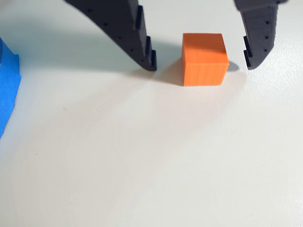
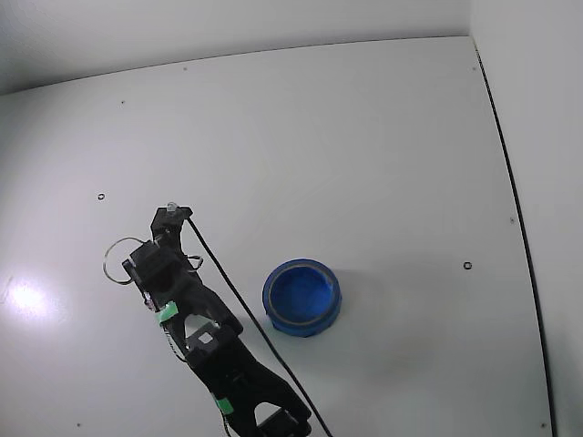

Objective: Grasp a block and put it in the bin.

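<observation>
In the wrist view the block [image 1: 204, 59] is a small orange cube resting on the white table. My gripper [image 1: 200, 65] is open and straddles it. The left finger [image 1: 137, 42] stands well clear of the cube, and the right finger [image 1: 258, 40] is a narrow gap from its side. Both tips are low, near the table. The bin [image 1: 7, 85] shows only as a blue edge at the far left. In the fixed view the bin [image 2: 301, 297] is a round blue bowl, right of and below the gripper [image 2: 171, 212]. The block is too small to make out there.
The black arm [image 2: 209, 341] runs from the bottom edge up and left, with a black cable [image 2: 237, 300] alongside it and a wire loop [image 2: 116, 259] at its left. A wall edge [image 2: 510, 182] borders the table on the right.
</observation>
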Controlling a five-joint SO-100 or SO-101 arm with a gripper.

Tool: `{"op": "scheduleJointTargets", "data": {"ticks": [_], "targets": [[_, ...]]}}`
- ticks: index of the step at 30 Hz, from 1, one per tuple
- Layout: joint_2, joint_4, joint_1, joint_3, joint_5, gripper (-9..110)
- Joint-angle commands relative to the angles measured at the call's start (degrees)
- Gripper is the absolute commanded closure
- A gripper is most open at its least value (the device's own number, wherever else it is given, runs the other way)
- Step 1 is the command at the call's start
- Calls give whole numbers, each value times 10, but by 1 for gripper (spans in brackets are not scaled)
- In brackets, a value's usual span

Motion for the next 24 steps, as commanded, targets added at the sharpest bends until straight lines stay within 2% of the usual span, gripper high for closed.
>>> {"op": "scheduleJointTargets", "data": {"ticks": [1, 6, 7, 11, 15, 24], "targets": [[11, -10, -5, -33, -6, 79], [16, -10, -4, -32, -1, 102], [18, -9, -1, -32, 1, 103], [21, 0, 2, -31, 3, 97], [56, 1, 18, -27, 3, 100], [269, 0, 173, 95, 3, 102]]}}
